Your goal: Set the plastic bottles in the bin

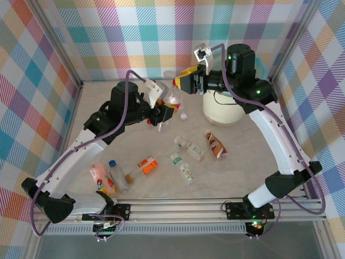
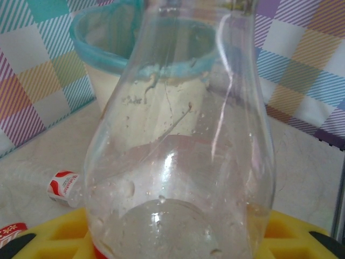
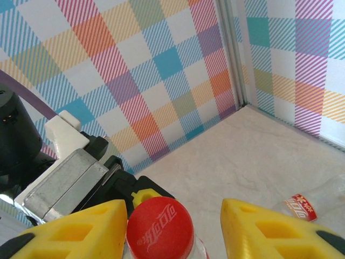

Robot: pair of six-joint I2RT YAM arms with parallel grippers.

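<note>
My left gripper point(image 1: 164, 110) is shut on a clear plastic bottle point(image 1: 171, 99) with a red label, holding it up off the table. In the left wrist view that bottle point(image 2: 178, 135) stands between the yellow fingers point(image 2: 48, 237). The cream-white bin point(image 2: 102, 59) with its blue liner is behind it. My right gripper point(image 1: 184, 82) is open at the bottle's top. The red cap point(image 3: 159, 226) sits between its fingers, against the left fingertip point(image 3: 75, 232) and apart from the right one. The bin point(image 1: 223, 113) stands under the right arm, partly hidden.
Several bottles lie on the table: a brown-labelled one point(image 1: 215, 144), a clear one point(image 1: 188, 148), a green-labelled one point(image 1: 186, 171), an orange one point(image 1: 146, 164), a blue-capped one point(image 1: 116, 175) and a pink one point(image 1: 99, 178). A red-labelled bottle point(image 2: 62, 186) lies near the bin. Checked walls enclose the table.
</note>
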